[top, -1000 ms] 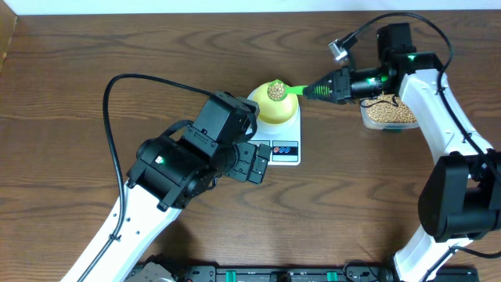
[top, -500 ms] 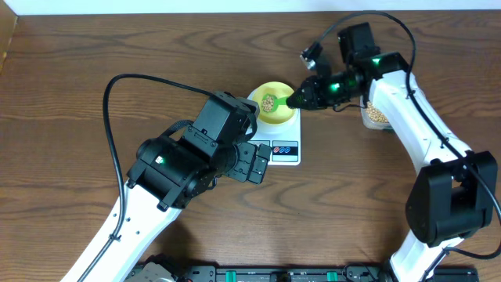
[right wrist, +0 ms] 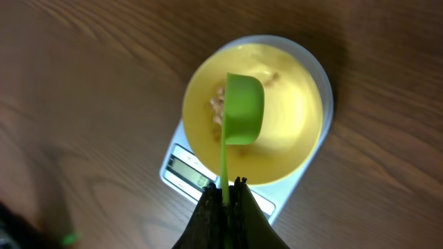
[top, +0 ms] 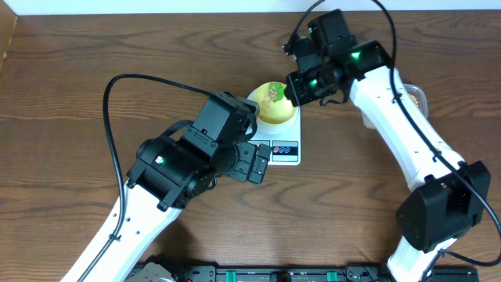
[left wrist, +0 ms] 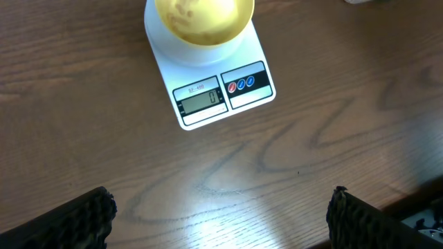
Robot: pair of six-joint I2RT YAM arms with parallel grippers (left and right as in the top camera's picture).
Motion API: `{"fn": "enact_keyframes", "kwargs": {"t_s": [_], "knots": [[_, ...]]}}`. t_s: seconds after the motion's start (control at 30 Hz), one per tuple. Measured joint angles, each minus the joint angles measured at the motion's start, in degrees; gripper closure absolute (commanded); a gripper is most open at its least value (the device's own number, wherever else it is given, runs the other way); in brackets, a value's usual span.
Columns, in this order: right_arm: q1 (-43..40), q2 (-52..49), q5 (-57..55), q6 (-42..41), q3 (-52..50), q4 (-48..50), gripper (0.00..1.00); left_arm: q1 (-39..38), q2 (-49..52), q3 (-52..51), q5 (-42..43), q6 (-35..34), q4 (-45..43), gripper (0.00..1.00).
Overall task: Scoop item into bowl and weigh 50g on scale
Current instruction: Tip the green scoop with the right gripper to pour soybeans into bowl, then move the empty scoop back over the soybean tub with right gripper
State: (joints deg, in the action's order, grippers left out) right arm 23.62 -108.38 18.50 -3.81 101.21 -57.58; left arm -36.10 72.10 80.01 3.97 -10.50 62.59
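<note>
The pale yellow bowl (top: 274,103) stands on the white scale (top: 286,150). In the right wrist view, my right gripper (right wrist: 228,188) is shut on the handle of a green scoop (right wrist: 243,109), which is tipped over the bowl (right wrist: 294,131). Tan beans (right wrist: 217,109) fall from it into the bowl. In the overhead view the right gripper (top: 298,88) sits at the bowl's right rim. My left gripper (left wrist: 218,214) is open and empty over bare wood in front of the scale (left wrist: 208,104); it also shows in the overhead view (top: 257,161). The display (left wrist: 200,102) reads 0.
A clear tub of beans (top: 417,96) stands at the right, mostly hidden behind my right arm. My left arm lies across the left and front of the table. The table's back edge meets a white wall.
My right arm has swung left from the tub to the bowl, and the scoop has turned over above the bowl, spilling beans. The left arm has not moved.
</note>
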Motion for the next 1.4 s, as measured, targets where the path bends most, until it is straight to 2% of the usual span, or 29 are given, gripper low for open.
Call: {"fn": "enact_keyframes", "kwargs": {"t_s": [0.73, 1.23, 1.4], "knots": [[9.84, 0.0, -23.85, 5.44, 0.0, -1.33, 0.98, 0.0, 0.0, 0.0, 0.0, 0.0, 0.0, 0.0], [9.84, 0.0, -24.3, 6.16, 0.0, -1.29, 0.99, 0.0, 0.0, 0.0, 0.0, 0.0, 0.0, 0.0], [8.41, 0.0, -20.13, 5.51, 1.33, -1.84, 0.99, 0.0, 0.0, 0.0, 0.0, 0.0, 0.0, 0.0]]}}
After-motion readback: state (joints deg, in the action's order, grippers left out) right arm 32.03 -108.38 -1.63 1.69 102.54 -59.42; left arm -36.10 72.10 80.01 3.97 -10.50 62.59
